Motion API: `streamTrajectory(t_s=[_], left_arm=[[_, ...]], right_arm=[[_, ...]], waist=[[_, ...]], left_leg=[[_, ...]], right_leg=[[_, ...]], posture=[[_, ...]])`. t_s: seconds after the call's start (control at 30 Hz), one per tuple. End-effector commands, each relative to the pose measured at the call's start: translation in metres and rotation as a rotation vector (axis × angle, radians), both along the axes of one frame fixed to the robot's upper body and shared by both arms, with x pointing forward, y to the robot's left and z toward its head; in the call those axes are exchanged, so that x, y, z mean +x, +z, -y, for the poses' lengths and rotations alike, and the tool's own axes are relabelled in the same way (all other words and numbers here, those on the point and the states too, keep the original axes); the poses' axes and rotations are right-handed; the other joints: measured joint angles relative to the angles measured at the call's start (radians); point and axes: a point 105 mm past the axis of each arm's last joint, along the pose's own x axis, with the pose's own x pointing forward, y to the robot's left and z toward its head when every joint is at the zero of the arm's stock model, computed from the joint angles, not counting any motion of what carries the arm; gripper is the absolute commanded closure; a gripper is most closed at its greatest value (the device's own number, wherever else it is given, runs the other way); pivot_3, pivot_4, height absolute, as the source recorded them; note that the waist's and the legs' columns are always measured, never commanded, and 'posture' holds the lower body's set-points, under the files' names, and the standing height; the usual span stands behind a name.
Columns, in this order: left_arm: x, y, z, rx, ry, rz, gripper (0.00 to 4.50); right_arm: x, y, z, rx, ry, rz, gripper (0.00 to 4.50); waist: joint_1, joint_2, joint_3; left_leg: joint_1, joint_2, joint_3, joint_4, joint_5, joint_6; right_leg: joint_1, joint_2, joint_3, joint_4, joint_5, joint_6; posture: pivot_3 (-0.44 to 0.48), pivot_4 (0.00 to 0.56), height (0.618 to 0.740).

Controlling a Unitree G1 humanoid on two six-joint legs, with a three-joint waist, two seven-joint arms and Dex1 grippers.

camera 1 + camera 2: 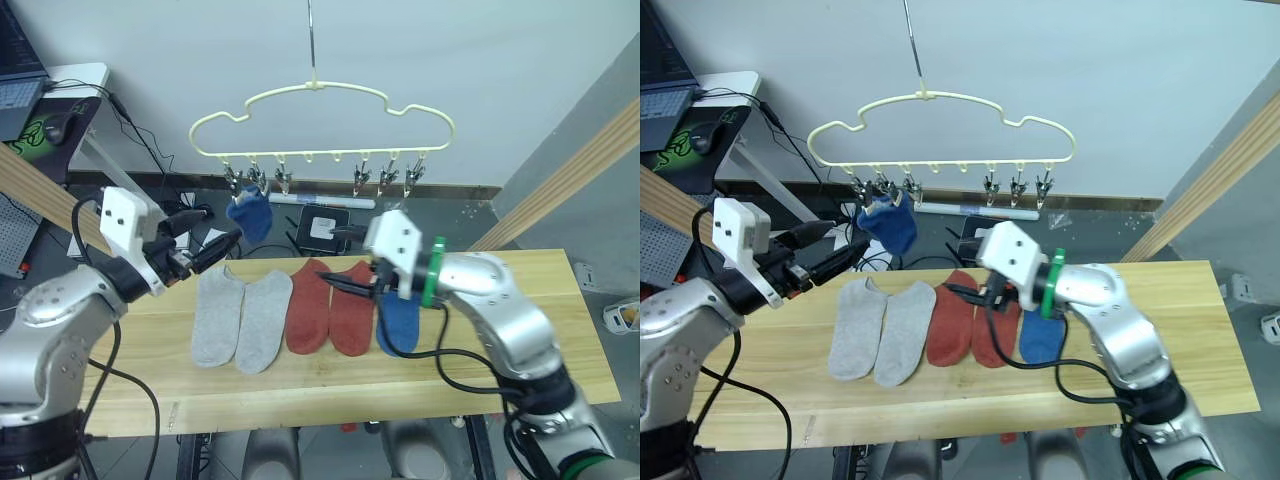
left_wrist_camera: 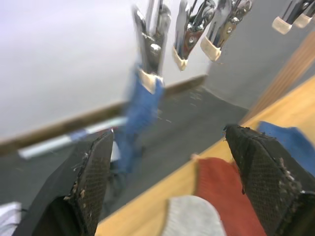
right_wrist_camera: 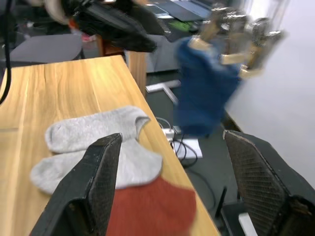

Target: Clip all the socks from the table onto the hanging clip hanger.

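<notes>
table (image 1: 560,300): light wood planks, five socks laid flat | wall (image 1: 500,60): pale grey | both grippers' fingers spread

laptop (image 1: 18,60), mouse (image 1: 60,125), white desk (image 1: 85,75), floor cables (image 1: 150,150)

grey socks (image 1: 241,318), red socks (image 1: 330,305), blue socks (image 1: 398,325), pale yellow hanger (image 1: 320,112).

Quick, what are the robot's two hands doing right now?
Left gripper: open, holding nothing.
Right gripper: open, holding nothing.
</notes>
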Motion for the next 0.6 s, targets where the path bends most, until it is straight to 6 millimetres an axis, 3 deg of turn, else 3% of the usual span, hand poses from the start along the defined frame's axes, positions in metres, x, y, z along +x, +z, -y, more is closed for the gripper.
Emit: streamTrajectory(t_s=[0.03, 0.3, 0.6], left_arm=[[-0.007, 0.003, 0.014, -0.038, 0.011, 0.058, 0.65], [-0.005, -0.003, 0.035, -0.077, 0.012, 0.122, 0.65], [0.013, 0.000, 0.053, -0.103, 0.042, 0.249, 0.65]], right_arm=[[-0.020, 0.017, 0.019, 0.038, -0.008, -0.013, 1.05], [-0.030, 0.021, 0.047, 0.022, -0.082, -0.058, 1.05], [-0.033, 0.026, 0.052, 0.033, -0.094, -0.047, 1.05]], waist=[[0.002, 0.000, 0.000], [-0.001, -0.002, -0.001], [-0.004, -0.004, -0.003]], left_leg=[[0.000, 0.000, 0.000, 0.000, 0.000, 0.000], [0.000, -0.001, 0.001, 0.001, 0.000, 0.000], [-0.001, -0.002, 0.000, 0.004, 0.000, 0.001]], right_leg=[[0.000, 0.000, -0.001, 0.000, 0.000, 0.000], [0.001, 0.003, -0.001, 0.001, 0.000, 0.000], [0.002, 0.004, 0.000, 0.001, 0.001, 0.002]], posture=[[-0.106, 0.324, 0.740], [-0.150, 0.310, 0.740], [-0.167, 0.310, 0.740]])
